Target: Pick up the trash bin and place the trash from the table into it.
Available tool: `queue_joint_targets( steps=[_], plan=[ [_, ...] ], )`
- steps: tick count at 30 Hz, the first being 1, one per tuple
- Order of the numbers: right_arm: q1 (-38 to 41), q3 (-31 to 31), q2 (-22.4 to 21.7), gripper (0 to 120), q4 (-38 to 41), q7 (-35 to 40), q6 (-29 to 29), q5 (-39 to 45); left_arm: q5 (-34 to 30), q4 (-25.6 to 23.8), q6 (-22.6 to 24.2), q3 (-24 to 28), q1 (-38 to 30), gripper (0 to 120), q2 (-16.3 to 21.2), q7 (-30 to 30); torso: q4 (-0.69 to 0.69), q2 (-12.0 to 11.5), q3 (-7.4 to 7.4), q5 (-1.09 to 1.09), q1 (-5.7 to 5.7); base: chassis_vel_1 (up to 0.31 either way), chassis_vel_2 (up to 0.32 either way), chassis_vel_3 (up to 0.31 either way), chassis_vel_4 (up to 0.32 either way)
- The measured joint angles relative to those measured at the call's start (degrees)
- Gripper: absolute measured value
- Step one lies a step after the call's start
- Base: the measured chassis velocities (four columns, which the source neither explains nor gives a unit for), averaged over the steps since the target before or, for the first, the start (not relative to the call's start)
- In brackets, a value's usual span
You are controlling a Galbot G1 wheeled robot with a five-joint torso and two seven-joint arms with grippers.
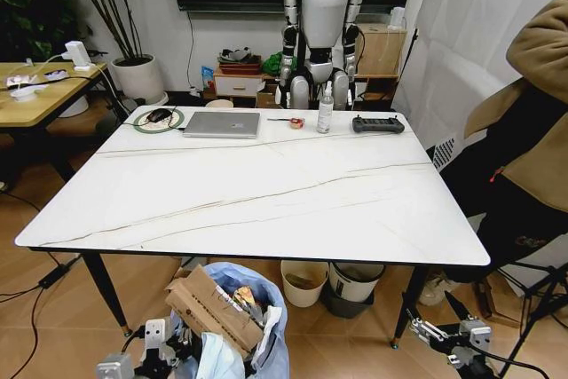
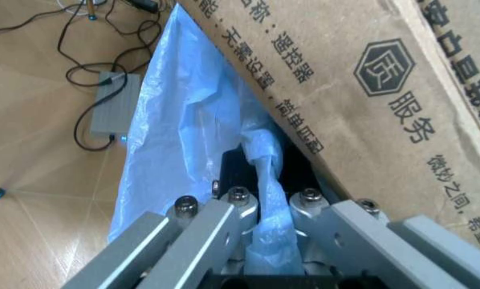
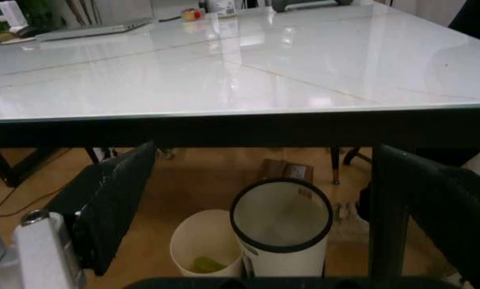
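Note:
The trash bin [image 1: 232, 326], lined with a crinkly pale-blue bag [image 2: 184, 126], stands on the floor at the near edge of the table [image 1: 266, 193]. Inside it is trash: a brown cardboard piece [image 1: 211, 308] with printed characters [image 2: 369, 78] and some wrappers [image 1: 247, 297]. My left gripper [image 1: 161, 348] sits low at the bin's left side. In the left wrist view it [image 2: 260, 226] is shut on a twisted fold of the bag. My right gripper [image 1: 437, 321] hangs below the table's near right corner, open [image 3: 260, 198] with nothing between its fingers.
On the table's far side lie a silver laptop [image 1: 222, 123], a black remote controller [image 1: 378, 124], a spray bottle [image 1: 326, 111] and a mouse [image 1: 159, 115]. A cream bin [image 1: 303, 281] and a grey-and-white bin [image 3: 282, 226] stand under the table. A person [image 1: 532, 130] stands at the right.

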Motion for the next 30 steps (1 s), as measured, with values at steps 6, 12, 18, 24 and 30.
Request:
queue_joint_targets(
  steps=[6,12,18,24,30],
  plan=[
    [0.0,0.0,0.0,100,0.0,0.0,0.0,0.0,0.3,1.1,0.1,0.1,-0.6,0,-0.4,0.4,0.0,-1.8,-1.01,0.0,-0.84,0.0,0.0,0.0,0.0],
    [0.0,0.0,0.0,100,0.0,0.0,0.0,0.0,0.8,2.1,0.2,0.2,-1.1,0,-0.7,0.7,0.0,-3.8,-2.08,0.0,-1.72,0.0,0.0,0.0,0.0],
    [0.0,0.0,0.0,100,0.0,0.0,0.0,0.0,1.4,2.8,0.2,0.3,-1.2,0,-0.7,0.8,0.0,-5.7,-3.11,0.0,-2.58,0.0,0.0,0.0,0.0],
    [0.0,0.0,0.0,100,0.0,0.0,0.0,0.0,1.5,3.1,0.2,-0.4,-1.2,0,-0.9,1.2,0.0,-7.8,-4.29,0.0,-3.48,0.0,0.0,0.0,0.0],
    [0.0,0.0,0.0,100,0.0,0.0,0.0,0.0,2.2,4.2,0.1,-0.4,-1.7,0,-1.2,1.6,0.0,-9.6,-5.33,0.0,-4.31,0.0,0.0,0.0,0.0]
  ],
)
